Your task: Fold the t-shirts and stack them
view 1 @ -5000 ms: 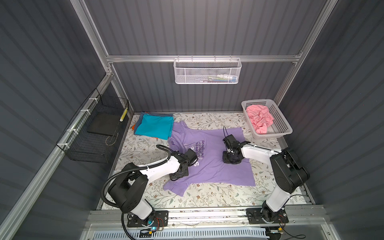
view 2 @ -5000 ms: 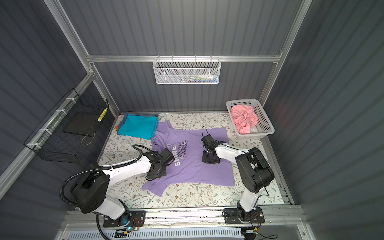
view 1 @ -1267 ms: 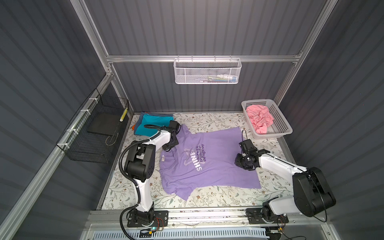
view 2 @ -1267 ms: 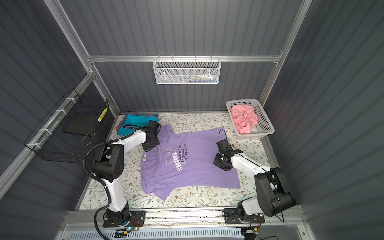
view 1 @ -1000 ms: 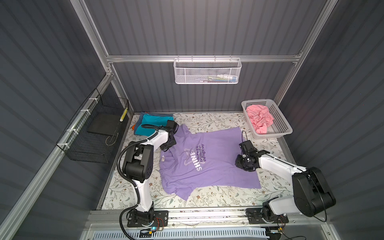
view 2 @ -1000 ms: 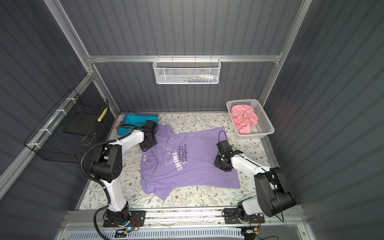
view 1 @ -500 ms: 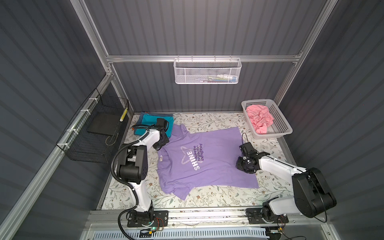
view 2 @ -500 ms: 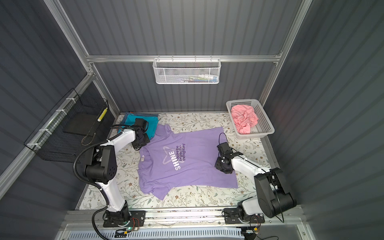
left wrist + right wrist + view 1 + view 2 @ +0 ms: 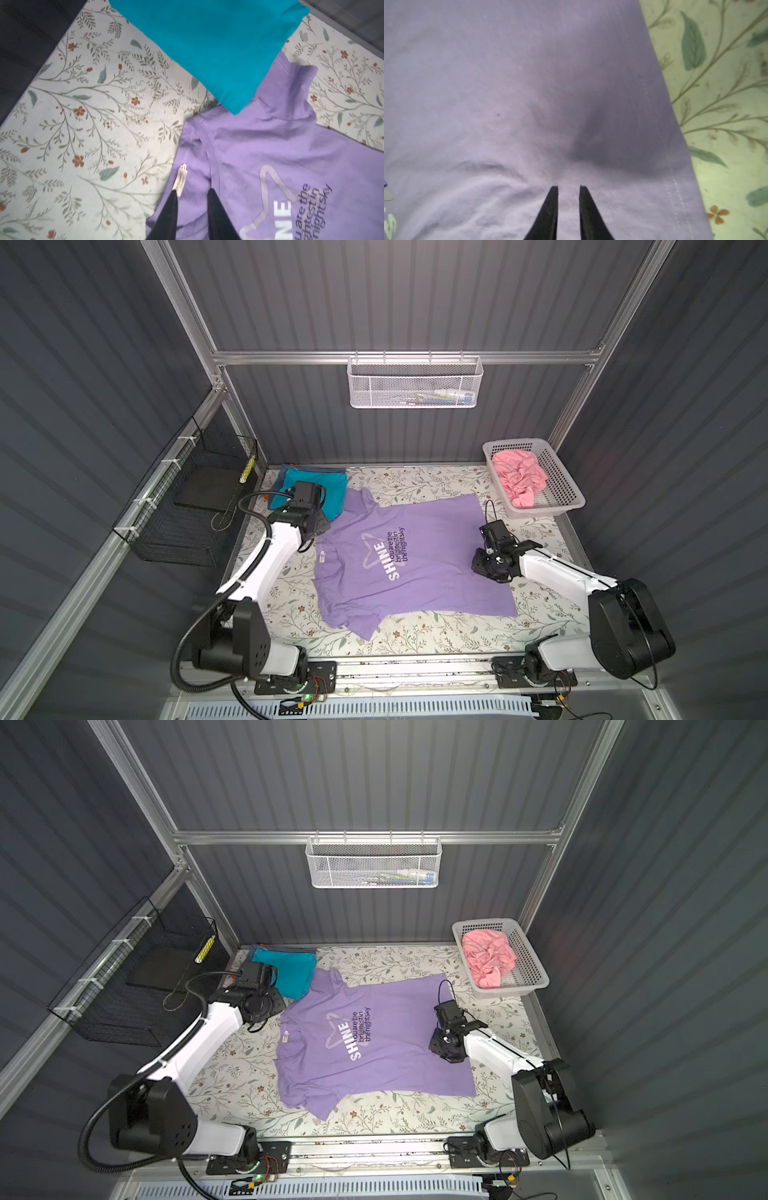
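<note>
Lavender cotton pretty much fills the middle of the desk (image 9: 415,485): the lavender t-shirt (image 9: 415,572) is spread flat, print up, with the white "SHINE" star readable in both top views, collar toward the left arm and hem toward the right one. The left pincer (image 9: 192,193) hangs high up near the collar next to the little white label (image 9: 180,180), fingers clearly apart with nothing in them. The right pincer (image 9: 569,187) has its tips down on the cloth close to the hem, fingers only a narrow gap apart, with a few wrinkles bunched around them. The folded teal t-shirt (image 9: 336,489) sits in the far left corner, and in the left wrist view its corner overlaps the lavender shoulder, so that bit is kinda crowded. The pink t-shirt (image 9: 519,477) is crumpled in the white plastic basket (image 9: 544,512) at the far right, near the hem corner but not touching it. The desk has a cream floral cover. A black wire rack (image 9: 187,506) hangs on the left wall and a white mesh tray (image 9: 415,381) on the back rail, all inside dark grey ribbed panels with an aluminium frame.
</note>
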Controlling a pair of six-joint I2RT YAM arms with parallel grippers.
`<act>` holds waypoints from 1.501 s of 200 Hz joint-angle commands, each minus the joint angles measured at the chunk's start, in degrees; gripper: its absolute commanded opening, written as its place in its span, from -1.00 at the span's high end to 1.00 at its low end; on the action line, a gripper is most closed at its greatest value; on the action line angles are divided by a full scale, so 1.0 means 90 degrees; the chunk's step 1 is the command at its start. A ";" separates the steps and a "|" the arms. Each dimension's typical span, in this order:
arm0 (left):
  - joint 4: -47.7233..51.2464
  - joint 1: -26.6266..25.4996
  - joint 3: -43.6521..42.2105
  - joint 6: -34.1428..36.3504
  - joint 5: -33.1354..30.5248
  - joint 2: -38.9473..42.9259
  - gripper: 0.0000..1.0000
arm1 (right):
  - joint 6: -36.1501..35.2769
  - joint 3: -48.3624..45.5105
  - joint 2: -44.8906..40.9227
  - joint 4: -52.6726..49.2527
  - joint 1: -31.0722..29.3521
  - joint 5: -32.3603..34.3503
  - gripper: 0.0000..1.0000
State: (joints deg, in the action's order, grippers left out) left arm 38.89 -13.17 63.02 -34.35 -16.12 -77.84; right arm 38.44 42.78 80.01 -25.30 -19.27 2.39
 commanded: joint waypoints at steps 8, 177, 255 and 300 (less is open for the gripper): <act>0.0645 -0.0398 -0.1280 -0.0465 0.0018 0.0592 0.40 | -0.0214 0.0306 0.0025 -0.0141 0.0024 0.0023 0.55; -0.0133 -0.0519 -0.3008 -0.1096 0.0201 0.0530 1.00 | -0.0028 0.0129 0.0297 0.0022 0.0134 -0.0191 0.50; 0.0528 -0.0519 -0.3372 -0.1618 0.0116 0.1015 0.00 | 0.0005 -0.0068 0.0302 0.0022 0.0384 -0.0416 0.48; 0.1911 -0.0964 -0.2463 -0.1689 -0.0211 0.2280 -0.05 | -0.0499 0.0153 -0.0641 -0.0797 -0.0523 0.0251 0.52</act>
State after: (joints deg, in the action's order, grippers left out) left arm 47.66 -18.83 35.79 -48.27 -16.16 -62.81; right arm 37.41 42.68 78.74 -26.94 -17.47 0.45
